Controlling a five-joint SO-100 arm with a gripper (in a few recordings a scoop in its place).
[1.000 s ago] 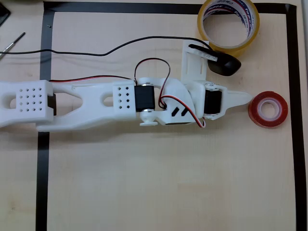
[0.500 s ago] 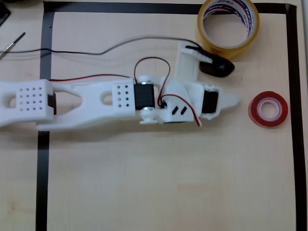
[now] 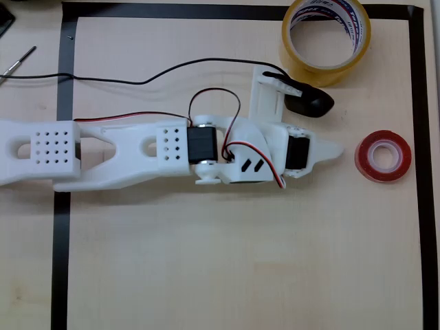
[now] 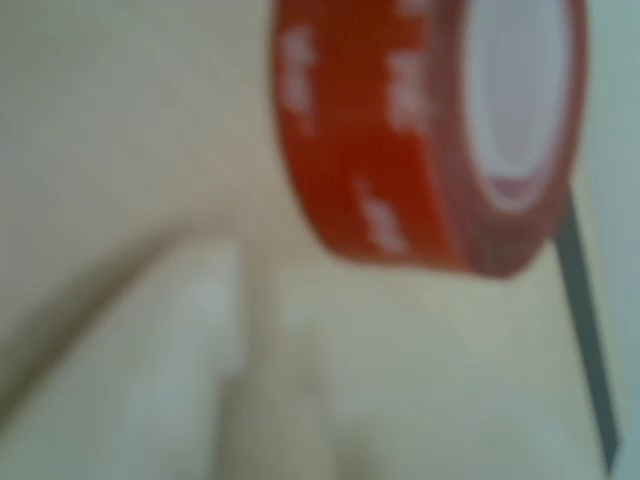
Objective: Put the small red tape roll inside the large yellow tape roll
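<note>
Roughly at mid-frame in the overhead view, the white arm (image 3: 137,148) stretches in from the left edge toward the right, ending in the gripper (image 3: 328,148), whose pointed white tip sits well right of centre. Its fingers seem drawn together into one narrow point, but whether they are fully clenched or slightly parted I cannot tell; nothing is held between them. The small red tape roll (image 3: 383,157) lies flat on the pale wooden table (image 3: 240,261) at the right side of the frame, near the tip but apart from it, with bare wood between them. The large yellow tape roll (image 3: 326,36) stands at the upper right, touching the black tape line (image 3: 206,10) that runs along the top edge. A black camera (image 3: 309,103) on a white bracket juts from the wrist, just below the yellow roll. A black cable (image 3: 137,77) trails left from it across the upper part of the frame.

Close up and blurred in the wrist view, the red roll (image 4: 400,130) occupies the upper middle and right, with a pale finger (image 4: 250,390) rising from the bottom edge below it.
</note>
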